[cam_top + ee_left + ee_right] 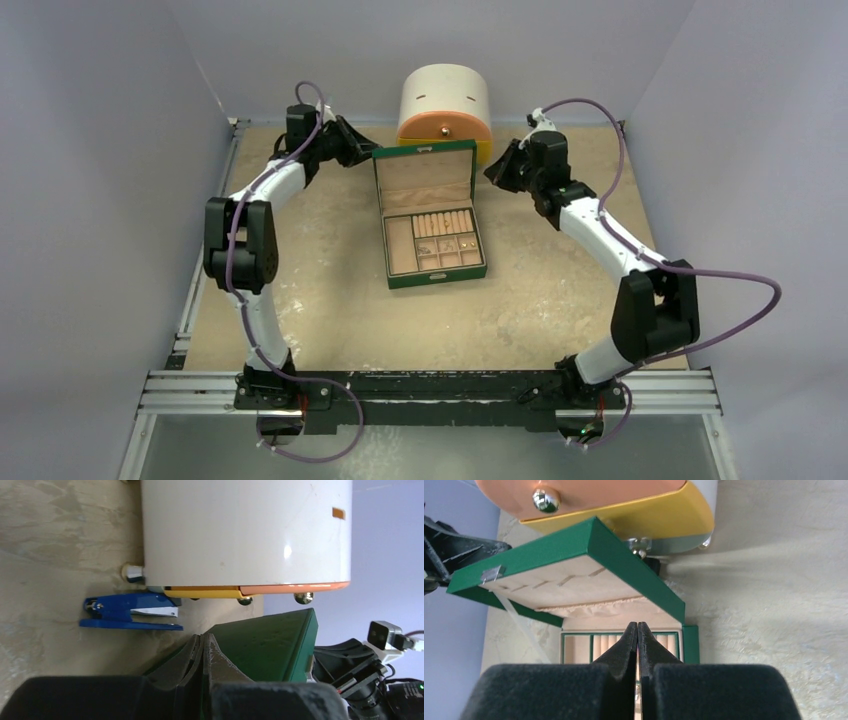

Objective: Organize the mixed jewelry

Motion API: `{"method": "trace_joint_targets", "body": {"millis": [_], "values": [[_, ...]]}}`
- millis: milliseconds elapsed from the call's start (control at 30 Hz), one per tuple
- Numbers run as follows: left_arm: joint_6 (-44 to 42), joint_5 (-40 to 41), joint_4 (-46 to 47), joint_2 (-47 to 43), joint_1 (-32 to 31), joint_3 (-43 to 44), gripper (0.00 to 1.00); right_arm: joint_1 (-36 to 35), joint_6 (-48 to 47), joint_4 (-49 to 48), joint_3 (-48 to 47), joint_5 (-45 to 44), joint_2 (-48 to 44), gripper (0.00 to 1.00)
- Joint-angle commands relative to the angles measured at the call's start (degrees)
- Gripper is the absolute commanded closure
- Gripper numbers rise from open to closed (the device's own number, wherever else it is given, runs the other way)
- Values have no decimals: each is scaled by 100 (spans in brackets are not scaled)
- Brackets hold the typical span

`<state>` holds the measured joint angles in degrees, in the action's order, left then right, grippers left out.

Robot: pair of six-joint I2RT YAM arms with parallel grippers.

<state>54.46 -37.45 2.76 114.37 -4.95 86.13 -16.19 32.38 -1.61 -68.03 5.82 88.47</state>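
Mixed jewelry (452, 243): tiny specks in the small lower-right compartments of the open green jewelry box (437, 279), frame centre; none seen outside it.
Left gripper (362, 150), right gripper (497, 168): jaws pressed together, empty, flanking the raised lid (425, 180).
Status: sorting apparently near complete; closing the lid possibly outstanding.

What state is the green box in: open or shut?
Open: the green box has its lid raised at the back, tan lining showing, and its tan compartments exposed.
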Motion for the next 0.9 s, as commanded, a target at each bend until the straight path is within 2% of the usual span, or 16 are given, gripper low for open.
{"method": "trace_joint_targets", "body": {"millis": [0, 267, 867], "values": [[11, -391, 443, -119, -165, 79, 100, 19, 272, -463, 248, 553, -347, 100], [-215, -511, 557, -601, -260, -527, 100, 16, 447, -752, 749, 941, -599, 100], [-1247, -57, -807, -2196, -340, -1648, 100, 6, 1069, -1403, 2120, 1389, -1404, 100]]}}
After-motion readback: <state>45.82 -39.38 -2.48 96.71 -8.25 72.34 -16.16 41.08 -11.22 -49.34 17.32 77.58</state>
